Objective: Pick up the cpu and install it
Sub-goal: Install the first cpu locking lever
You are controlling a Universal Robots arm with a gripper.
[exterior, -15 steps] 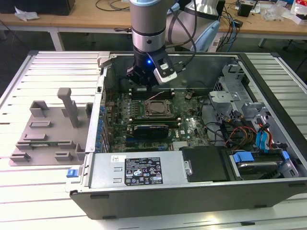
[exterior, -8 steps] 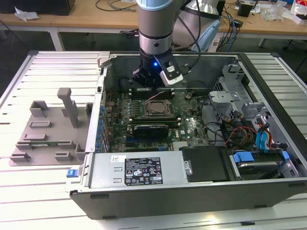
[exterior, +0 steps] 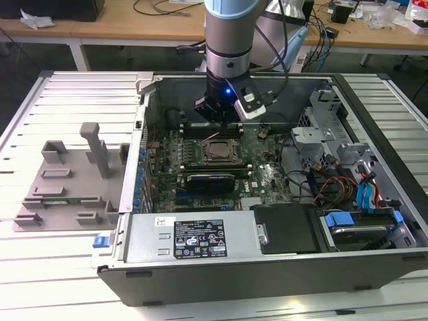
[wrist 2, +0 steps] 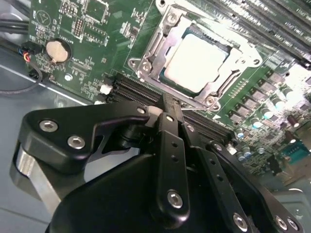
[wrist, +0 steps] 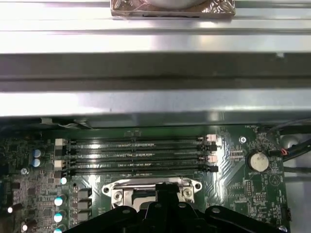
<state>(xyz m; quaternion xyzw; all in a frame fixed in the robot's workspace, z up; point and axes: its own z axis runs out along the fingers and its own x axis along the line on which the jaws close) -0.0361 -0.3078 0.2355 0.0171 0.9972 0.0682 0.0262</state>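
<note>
1. Gripper (exterior: 221,119) hangs inside the open computer case (exterior: 267,267), just at 12 o'clock of the CPU socket (exterior: 219,152) in the exterior view.
2. Fingers: closed together, nothing between them. In the second wrist view the gripper (wrist 2: 167,104) tips meet in one thin line; no chip held.
3. The cpu (wrist 2: 196,63) sits in the socket frame (wrist 2: 150,58), pale silvery top facing up, metal rim around all visible edges. Looks flat and seated; can't tell whether the retention frame is latched.
4. In the second wrist view the fingertips end just short of the socket's near edge, over the black memory slots (wrist 2: 131,90). Can't tell whether they touch the board.
5. Coin cell battery (wrist 2: 55,50) on the motherboard (wrist 2: 73,29), well apart from the socket at about 9 o'clock of it in that view.
6. First wrist view: gripper (wrist: 167,191) over the socket rim, four empty memory slots (wrist: 136,155) just beyond it, coin cell (wrist: 257,161) off to the side.
7. Exterior view: grey plastic tray (exterior: 67,180) with upright posts lies on the counter (exterior: 40,267), at 9 o'clock of the case, apart from it.
8. Power supply (exterior: 194,235) runs along the case's 6 o'clock edge; drive bays and blue cables (exterior: 364,194) at 3 o'clock.
</note>
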